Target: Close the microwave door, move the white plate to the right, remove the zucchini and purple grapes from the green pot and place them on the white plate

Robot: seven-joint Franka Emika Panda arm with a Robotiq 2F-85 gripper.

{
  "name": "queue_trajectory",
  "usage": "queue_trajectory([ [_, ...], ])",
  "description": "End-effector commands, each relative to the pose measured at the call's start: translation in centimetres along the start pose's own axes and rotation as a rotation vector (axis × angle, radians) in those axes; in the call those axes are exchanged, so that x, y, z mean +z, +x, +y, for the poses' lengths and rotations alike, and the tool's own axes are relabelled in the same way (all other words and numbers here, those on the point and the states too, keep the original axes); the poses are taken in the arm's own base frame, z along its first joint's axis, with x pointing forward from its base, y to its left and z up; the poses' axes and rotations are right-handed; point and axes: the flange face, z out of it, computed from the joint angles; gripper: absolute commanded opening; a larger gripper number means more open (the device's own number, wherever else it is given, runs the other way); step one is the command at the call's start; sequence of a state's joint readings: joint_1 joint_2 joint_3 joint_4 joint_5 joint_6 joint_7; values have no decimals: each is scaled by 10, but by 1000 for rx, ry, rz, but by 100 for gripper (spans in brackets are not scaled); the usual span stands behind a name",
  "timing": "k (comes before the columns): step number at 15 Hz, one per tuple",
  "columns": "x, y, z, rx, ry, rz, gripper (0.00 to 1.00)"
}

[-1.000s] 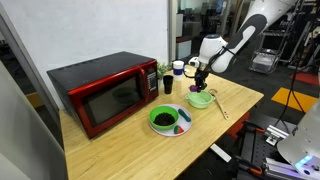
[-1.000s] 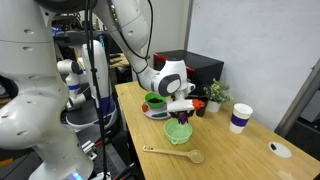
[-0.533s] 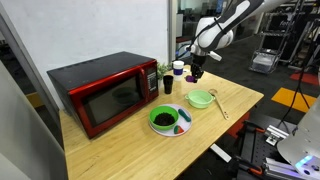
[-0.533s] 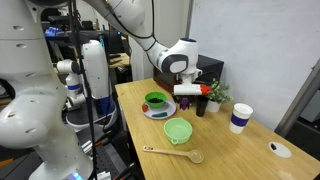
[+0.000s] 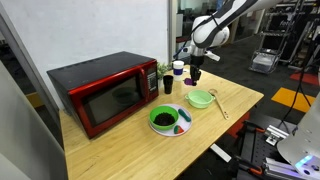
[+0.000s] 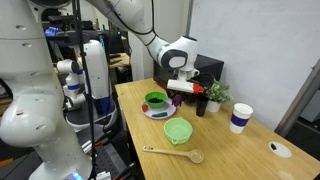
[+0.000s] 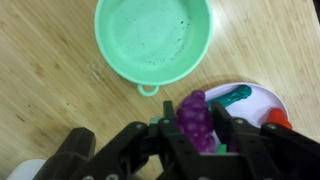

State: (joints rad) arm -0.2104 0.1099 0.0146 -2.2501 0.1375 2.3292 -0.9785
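Observation:
My gripper (image 7: 196, 125) is shut on the purple grapes (image 7: 192, 108) and holds them in the air, above the gap between pot and plate. The pale-green pot (image 7: 150, 40) sits below, and its inside looks empty. The white plate (image 7: 255, 98) lies beside it, with the green oblong zucchini (image 7: 229, 97) on it. In both exterior views the gripper (image 5: 197, 73) (image 6: 186, 94) hangs well above the pot (image 5: 200, 98) (image 6: 178, 131) and the plate (image 5: 179, 128) (image 6: 152, 113). The red microwave's door (image 5: 112, 100) is closed.
A bright green bowl of dark contents (image 5: 162, 119) (image 6: 155, 100) stands on the plate, next to a red item (image 7: 276, 119). A wooden spoon (image 5: 222, 108) (image 6: 172, 153), a black cup (image 5: 167, 85), a small plant (image 6: 215, 93) and a paper cup (image 6: 239, 118) stand on the table.
The gripper has risen from the pale-green pot with the purple grapes in it and now hangs higher, shifted slightly towards the microwave.

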Motion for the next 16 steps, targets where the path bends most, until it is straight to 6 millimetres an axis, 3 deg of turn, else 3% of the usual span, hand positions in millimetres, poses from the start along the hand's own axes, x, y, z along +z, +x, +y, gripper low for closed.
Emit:
queue_trajectory([
  [1, 5, 11, -9, 116, 55, 5, 16],
  [8, 32, 31, -31, 282, 114, 54, 16],
  [16, 69, 41, -35, 362, 152, 95, 16],
])
